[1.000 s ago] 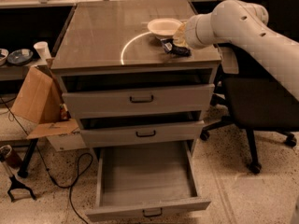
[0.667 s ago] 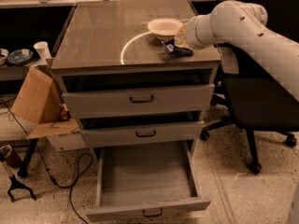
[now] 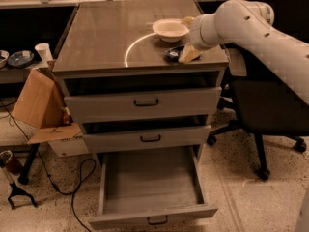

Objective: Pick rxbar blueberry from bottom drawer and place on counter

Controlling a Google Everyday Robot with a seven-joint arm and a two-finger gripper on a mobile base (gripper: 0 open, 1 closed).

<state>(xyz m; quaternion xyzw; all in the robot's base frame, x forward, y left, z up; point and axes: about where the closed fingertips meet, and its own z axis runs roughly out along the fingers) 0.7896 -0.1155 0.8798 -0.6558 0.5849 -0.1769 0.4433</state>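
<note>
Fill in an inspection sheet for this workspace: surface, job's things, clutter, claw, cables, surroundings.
Surface: counter, glossy, with a white arc across it.
Job's things: rxbar blueberry lies on the counter near its right front corner; bottom drawer is pulled open, no bar in it.
Clutter: white bowl on the counter, behind the bar.
Claw: claw down at the counter, at the bar's right side.
Cables: black cable looping on the floor, left of the drawers.
Surroundings: cardboard box and paper cup at left; office chair at right.
</note>
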